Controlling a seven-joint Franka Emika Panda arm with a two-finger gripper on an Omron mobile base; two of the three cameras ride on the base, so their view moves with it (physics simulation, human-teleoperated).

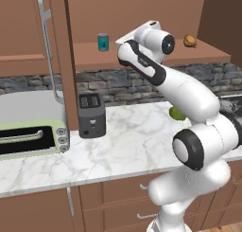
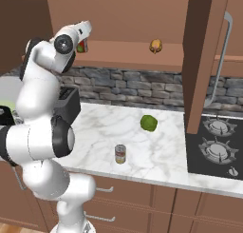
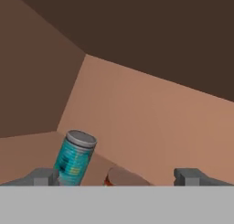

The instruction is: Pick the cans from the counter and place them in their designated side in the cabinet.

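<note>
The cream-yellow can stands upright on the white marble counter, near its front edge, with a green round fruit farther back toward the stone wall. The right base view gives this can plainly; in the left base view the arm's white body covers that stretch of counter and most of the green fruit peeks past it.

The red can shows in the right base view as a small red and green patch on the cabinet shelf, tucked just behind the robot's hand. In the hand view its lid and a bit of red side sit low between the two dark finger tips of the end effector, which are spread wide, clear of it on both sides. Just beside it in the same view stands the teal-blue can, which looks tilted because the camera is rolled. The left base view shows the teal-blue can upright on the shelf, with the hand to its right.

The orange-brown food item lies on the other half of the shelf, well apart from the cans. The left base view best shows a dark toaster on the counter beside a pale green toaster oven; the right base view best shows a black stove top at the counter's far right.
</note>
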